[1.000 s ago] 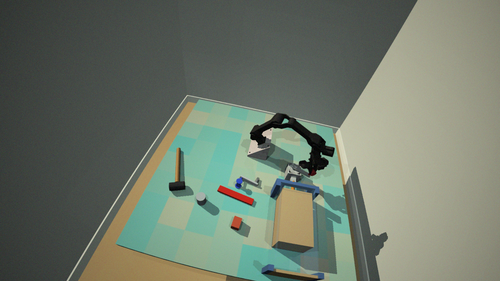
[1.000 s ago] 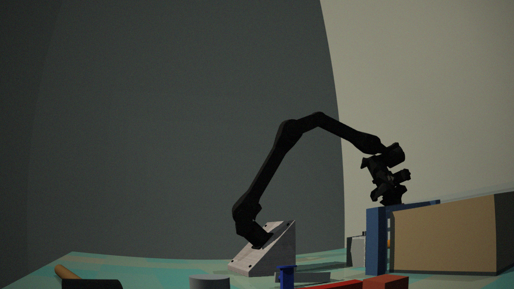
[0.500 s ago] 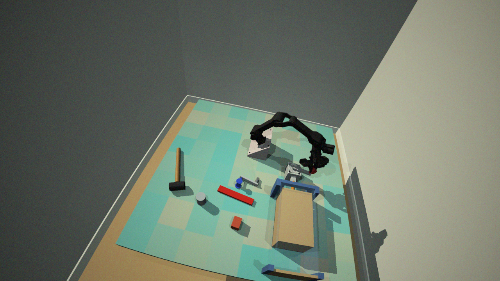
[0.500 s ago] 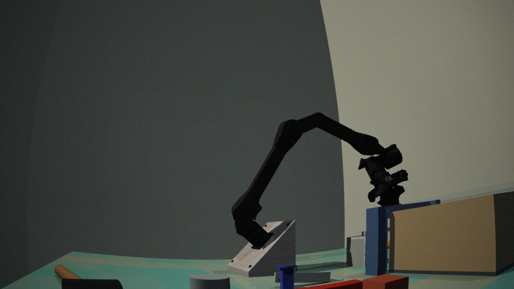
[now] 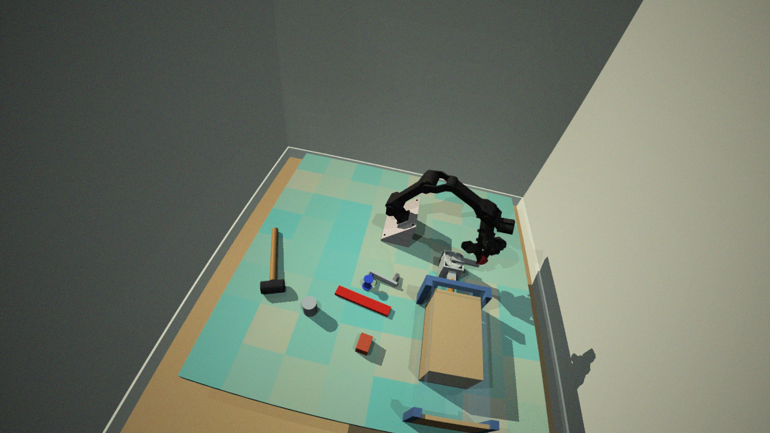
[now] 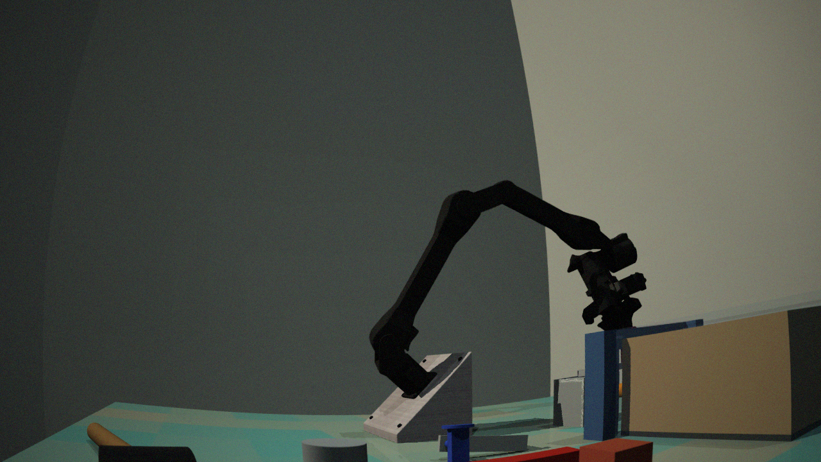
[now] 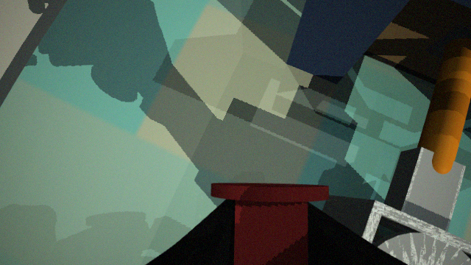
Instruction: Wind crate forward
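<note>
My gripper (image 5: pixel 482 257) (image 7: pixel 265 208) is shut on the red knob (image 5: pixel 482 261) (image 7: pixel 270 192) of the winch handle. The handle's grey arm (image 5: pixel 468 262) reaches from the knob to the top of the winch (image 5: pixel 444 267) (image 6: pixel 571 402) (image 7: pixel 408 218); its key end is over the hole, its depth hidden. An orange strap (image 5: pixel 450 289) (image 7: pixel 443 121) runs from the winch under the blue steel frame (image 5: pixel 457 284) (image 6: pixel 600 385) (image 7: pixel 338 37). The tan crate (image 5: pixel 452 339) (image 6: pixel 705 379) sits flat behind the frame; a narrow gap seems to show between them in the exterior view.
Left of the cubby lie a blue-knobbed crank (image 5: pixel 368 282) (image 6: pixel 458 443), a red bar (image 5: pixel 362 300), a red block (image 5: pixel 364 343), a grey cylinder (image 5: pixel 309 306) and a mallet (image 5: pixel 272 286). A blue-ended rear bar (image 5: pixel 452 422) stands behind the crate. Clear panels flank the crate.
</note>
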Robot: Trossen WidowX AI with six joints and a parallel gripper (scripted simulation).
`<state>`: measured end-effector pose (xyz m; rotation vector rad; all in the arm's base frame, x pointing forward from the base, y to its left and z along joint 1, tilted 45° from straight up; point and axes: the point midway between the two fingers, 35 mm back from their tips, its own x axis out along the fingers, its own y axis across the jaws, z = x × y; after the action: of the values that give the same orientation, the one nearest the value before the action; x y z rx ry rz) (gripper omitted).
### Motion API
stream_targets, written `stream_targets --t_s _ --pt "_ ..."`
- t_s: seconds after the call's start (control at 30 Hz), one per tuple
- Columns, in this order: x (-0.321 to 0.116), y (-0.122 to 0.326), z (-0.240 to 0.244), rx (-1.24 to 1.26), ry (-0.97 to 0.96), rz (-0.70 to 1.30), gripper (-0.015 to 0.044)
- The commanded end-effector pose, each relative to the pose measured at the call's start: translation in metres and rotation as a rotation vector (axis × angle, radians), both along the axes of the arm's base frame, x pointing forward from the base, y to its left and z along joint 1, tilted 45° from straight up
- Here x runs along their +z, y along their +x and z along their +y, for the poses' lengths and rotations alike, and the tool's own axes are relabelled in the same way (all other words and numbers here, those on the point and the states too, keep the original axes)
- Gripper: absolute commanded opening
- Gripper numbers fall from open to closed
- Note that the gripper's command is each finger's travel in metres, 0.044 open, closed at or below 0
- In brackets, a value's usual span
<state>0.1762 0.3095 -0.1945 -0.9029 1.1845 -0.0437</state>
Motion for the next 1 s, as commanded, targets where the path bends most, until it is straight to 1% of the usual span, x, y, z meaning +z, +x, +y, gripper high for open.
stream_targets --t_s 0.0,0.97 --pt "-0.001 -0.021 -0.003 0.007 -0.016 0.039 0.0" --pt "0.007 -0.055 -0.013 0.007 -0.017 0.042 0.0"
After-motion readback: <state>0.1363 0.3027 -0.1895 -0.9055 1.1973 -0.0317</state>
